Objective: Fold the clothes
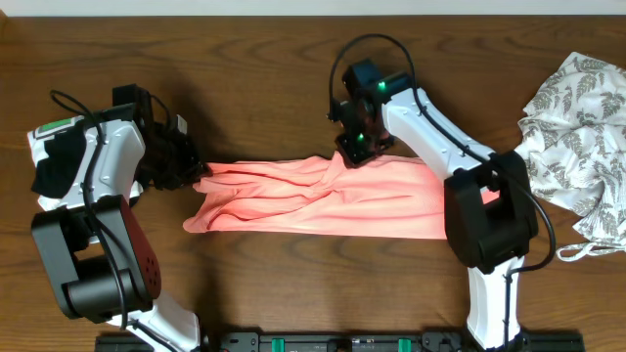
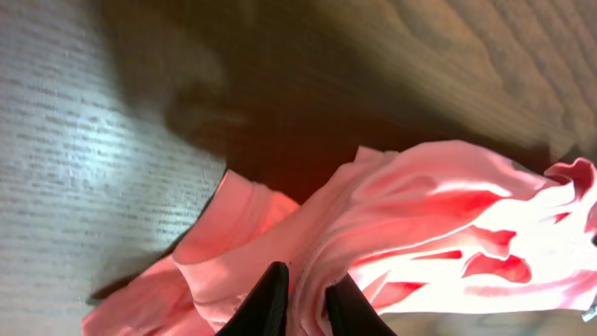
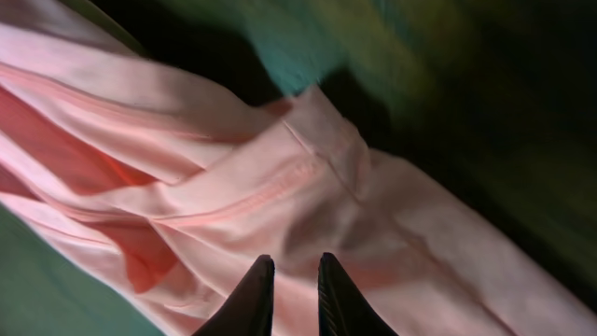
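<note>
Spreading step: left gripper, nearly closed, pinches the T-shirt [image 1: 323, 198], right gripper, part open, is over it; next, probably stretching it flat.

No text, label, brand, number or sign can be read in any of the views. A small green patch [image 1: 61, 124] on the black-and-white item behind the left arm is too small to tell whether it carries any writing.
</note>
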Robot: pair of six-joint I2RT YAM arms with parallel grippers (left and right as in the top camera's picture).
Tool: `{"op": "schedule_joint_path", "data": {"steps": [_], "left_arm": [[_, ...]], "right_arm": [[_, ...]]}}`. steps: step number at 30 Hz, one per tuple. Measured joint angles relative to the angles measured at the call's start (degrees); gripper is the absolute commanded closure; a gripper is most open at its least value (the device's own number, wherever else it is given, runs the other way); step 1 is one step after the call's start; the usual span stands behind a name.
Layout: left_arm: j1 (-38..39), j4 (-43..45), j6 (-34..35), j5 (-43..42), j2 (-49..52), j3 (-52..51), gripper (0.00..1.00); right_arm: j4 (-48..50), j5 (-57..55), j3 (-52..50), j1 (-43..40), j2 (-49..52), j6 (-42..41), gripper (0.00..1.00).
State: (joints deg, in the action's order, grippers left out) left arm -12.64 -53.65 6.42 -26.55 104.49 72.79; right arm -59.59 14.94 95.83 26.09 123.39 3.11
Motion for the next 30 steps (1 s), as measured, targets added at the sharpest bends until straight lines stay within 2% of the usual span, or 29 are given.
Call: {"op": "schedule_joint_path", "data": {"steps": [5, 9, 15, 16, 18, 19, 25, 30], "left_arm": [[0.0, -2.5, -0.1, 0.0, 0.0, 0.0, 0.56], [0.0, -3.6, 0.3, 0.0, 0.0, 0.0, 0.5], [0.0, -4.1, 0.2, 0.0, 0.0, 0.0, 0.5], [0.0, -4.1, 0.2, 0.0, 0.0, 0.0, 0.53], [0.0, -4.2, 0.5, 0.4, 0.0, 0.0, 0.73], [0.0, -4.2, 0.4, 0.9, 0.0, 0.0, 0.76], [0.0, -3.3, 1.1, 7.5, 0.0, 0.0, 0.76], [0.0, -1.1, 1.2, 9.2, -1.9, 0.0, 0.76]], "right_arm": [[0.9, 0.0, -3.4, 0.0, 0.0, 0.0, 0.84], [1.2, 0.0, -4.2, -0.1, 0.0, 0.0, 0.84], [1.6, 0.0, -4.4, -0.1, 0.0, 0.0, 0.84], [1.6, 0.0, -4.4, -0.1, 0.0, 0.0, 0.84], [1.6, 0.0, -4.5, -0.1, 0.0, 0.0, 0.83], [1.6, 0.0, -4.5, -0.1, 0.0, 0.0, 0.83], [1.9, 0.0, -4.5, -0.1, 0.0, 0.0, 0.83], [2.3, 0.0, -4.5, -0.1, 0.0, 0.0, 0.83]]}}
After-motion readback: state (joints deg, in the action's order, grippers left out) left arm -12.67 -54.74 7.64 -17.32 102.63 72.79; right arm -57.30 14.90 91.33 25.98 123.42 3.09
